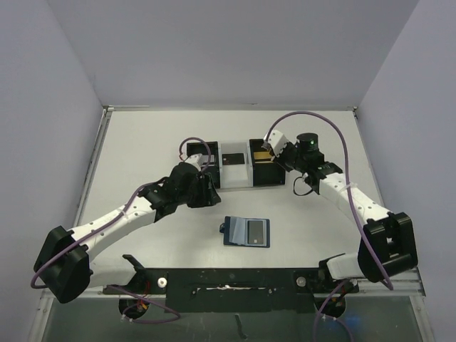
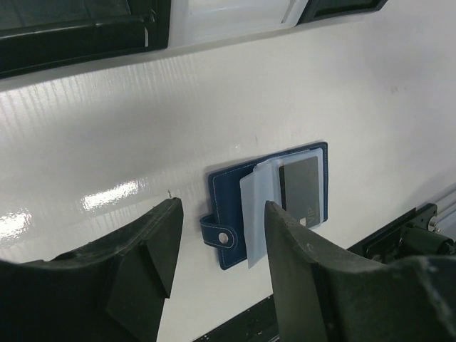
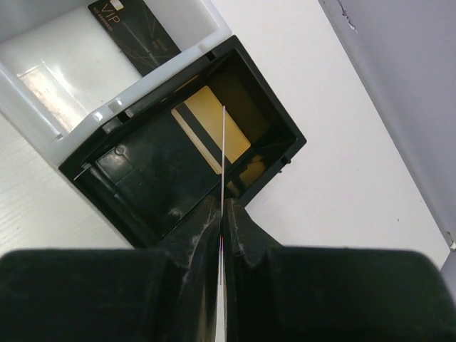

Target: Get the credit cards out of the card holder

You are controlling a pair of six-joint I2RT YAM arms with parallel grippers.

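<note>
The navy card holder [image 1: 246,231] lies open on the table near the front; it also shows in the left wrist view [image 2: 225,191], with a pale sleeve [image 2: 260,206] and a dark grey card [image 2: 302,187] in it. My left gripper [image 1: 206,189] is open and empty [image 2: 222,211], above the table behind the holder. My right gripper [image 1: 278,152] is shut [image 3: 223,204] on a thin card [image 3: 224,153] seen edge-on, held over the right black box [image 3: 142,189]. A gold card [image 3: 212,132] lies in that box.
Two black boxes [image 1: 196,161] [image 1: 265,171] joined by a clear section [image 1: 234,169] stand at the middle back. A black VIP card [image 3: 137,32] lies in the clear section. A black rail [image 1: 228,281] runs along the near edge.
</note>
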